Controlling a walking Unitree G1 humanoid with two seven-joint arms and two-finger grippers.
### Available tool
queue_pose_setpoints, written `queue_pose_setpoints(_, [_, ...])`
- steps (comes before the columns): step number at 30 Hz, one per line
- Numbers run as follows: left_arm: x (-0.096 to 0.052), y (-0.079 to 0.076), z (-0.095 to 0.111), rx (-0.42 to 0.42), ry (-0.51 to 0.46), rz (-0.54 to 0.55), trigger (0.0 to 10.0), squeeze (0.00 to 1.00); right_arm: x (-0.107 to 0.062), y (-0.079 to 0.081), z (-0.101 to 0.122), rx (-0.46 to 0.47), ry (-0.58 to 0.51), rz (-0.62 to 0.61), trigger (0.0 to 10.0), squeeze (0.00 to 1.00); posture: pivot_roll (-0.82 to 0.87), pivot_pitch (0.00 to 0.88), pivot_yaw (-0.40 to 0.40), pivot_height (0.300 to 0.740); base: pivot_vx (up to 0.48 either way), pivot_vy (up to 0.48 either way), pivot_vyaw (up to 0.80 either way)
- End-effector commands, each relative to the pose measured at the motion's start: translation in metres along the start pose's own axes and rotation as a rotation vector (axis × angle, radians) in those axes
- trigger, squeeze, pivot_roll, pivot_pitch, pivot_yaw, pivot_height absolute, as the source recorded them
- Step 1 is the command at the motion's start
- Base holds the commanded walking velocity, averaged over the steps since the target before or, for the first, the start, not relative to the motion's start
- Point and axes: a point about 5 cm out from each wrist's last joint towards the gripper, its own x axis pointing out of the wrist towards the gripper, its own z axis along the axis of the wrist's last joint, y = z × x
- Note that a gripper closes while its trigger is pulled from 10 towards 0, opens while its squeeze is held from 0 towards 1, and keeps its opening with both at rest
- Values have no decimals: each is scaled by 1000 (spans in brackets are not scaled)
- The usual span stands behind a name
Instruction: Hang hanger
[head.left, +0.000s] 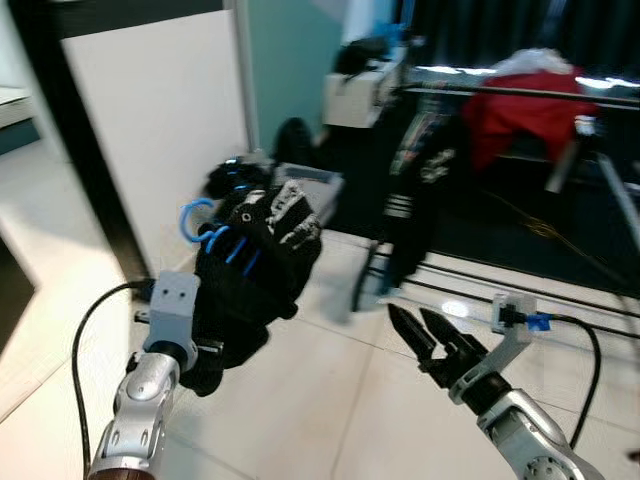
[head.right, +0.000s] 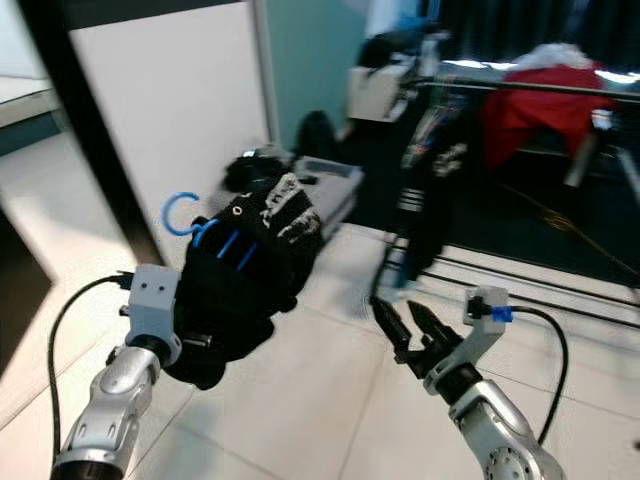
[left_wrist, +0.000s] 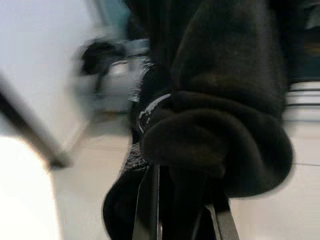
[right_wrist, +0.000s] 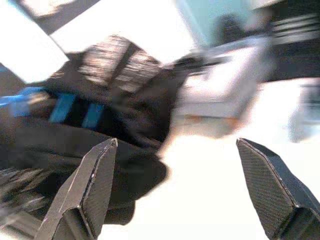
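Observation:
A blue hanger (head.left: 197, 224) carries a bunched black garment (head.left: 258, 268) with white print. My left gripper (left_wrist: 182, 220) is shut on this bundle from below and holds it up at chest height over the floor; its fingertips are buried in the cloth. Only the hanger's hook and a few blue bars (head.right: 232, 247) show. My right gripper (head.left: 422, 334) stands open and empty to the right of the bundle, with its fingers (right_wrist: 82, 195) pointing toward it. A clothes rail (head.left: 520, 93) runs across the back right.
On the rail hangs a black printed garment; a red one lies behind the rail. A grey bin (head.left: 312, 186) with dark clothes stands on the floor behind the bundle. A white panel (head.left: 160, 120) stands at the left. Pale floor tiles (head.left: 340, 400) lie ahead.

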Motion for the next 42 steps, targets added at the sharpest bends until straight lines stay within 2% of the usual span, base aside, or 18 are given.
queue_pose_setpoints(1, [-8,-2,1,-59,-51,-35,10000,0,-5,-17,-11,-77,43,-123,10000,0,-111,0,-1,740,0,0,-800])
queue_pose_setpoints(2, [-8,-2,1,-59,-51,-35,10000,0,-5,-17,-11,-77,43,-123,10000,0,-111,0,-1,740,0,0,-800])
queue_pose_setpoints(3, [-18,-6,-9,-82,-37,-58,10000,0,-14,-30,-22,-139,94,-218,10000,0,-116,0,-3,740,0,0,-800])
queue_pose_setpoints(5, [-18,-6,-9,-82,-37,-58,10000,0,-14,-30,-22,-139,94,-218,10000,0,-116,0,-3,740,0,0,-800])
queue_pose_setpoints(6, [-25,-6,-14,-83,-28,-48,10000,0,-21,-32,-31,-170,129,-240,10000,0,-117,0,-9,740,0,0,-800])
queue_pose_setpoints(8, [-30,-6,-16,-80,-24,-39,10000,0,-26,-33,-37,-163,140,-257,10000,0,-113,0,-15,740,0,0,-800])
queue_pose_setpoints(11, [-36,-6,-17,-79,-37,-34,10000,0,-31,-34,-38,-173,143,-265,10000,0,-112,0,-25,740,112,0,-800])
queue_pose_setpoints(13, [-37,-7,-17,-74,-42,-37,10000,0,-30,-34,-36,-175,131,-262,10000,0,-110,0,-26,740,409,0,-800])
queue_pose_setpoints(24, [-37,-14,-14,-32,-66,-81,10000,0,-26,-37,-36,-219,119,-261,10000,0,-114,0,-26,740,480,0,0])
queue_pose_setpoints(33, [-36,-24,-10,30,-76,-157,10000,0,-26,-36,-40,-201,111,-267,10000,0,-120,0,-10,740,480,0,-800])
queue_pose_setpoints(42, [-30,-32,1,26,-107,-172,10000,0,-26,-34,-41,-195,101,-257,10000,0,-120,0,-2,740,480,0,-800])
